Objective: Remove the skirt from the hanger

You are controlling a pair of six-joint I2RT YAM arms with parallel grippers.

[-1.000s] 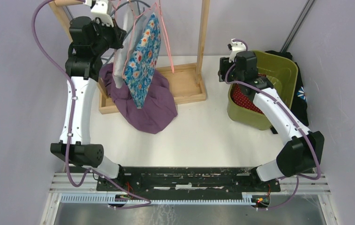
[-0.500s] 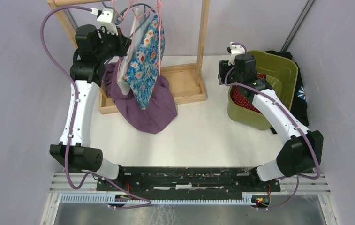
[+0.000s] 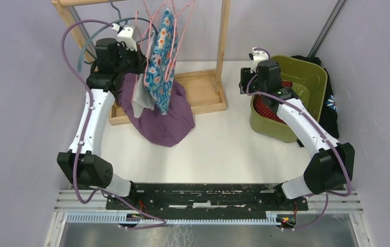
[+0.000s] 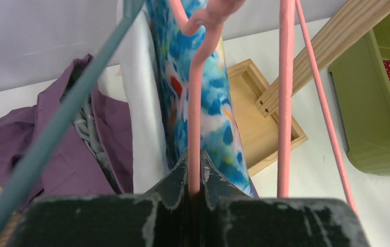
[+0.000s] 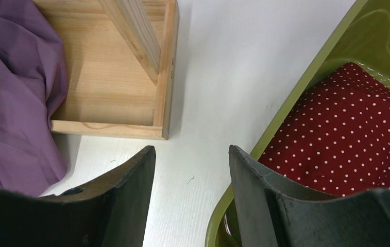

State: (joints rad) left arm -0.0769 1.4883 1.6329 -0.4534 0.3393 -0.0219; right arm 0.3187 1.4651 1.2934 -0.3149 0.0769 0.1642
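Floral blue skirt [image 3: 160,64] hangs against the pink wire hanger [image 4: 195,103] my left gripper [image 4: 194,160] pinches; my right gripper [image 5: 191,154] stands partly open.

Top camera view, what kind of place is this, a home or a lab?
Probably a lab test cell staged for laundry: a left arm and right arm bolted at the edge of a white table, a small wooden clothes rack, and a green bin of clothes.

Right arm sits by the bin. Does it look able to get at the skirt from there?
Probably, but not straight. The open right gripper has bare table ahead, yet the rack post stands between it and the skirt; it would need to come round the post's near side.
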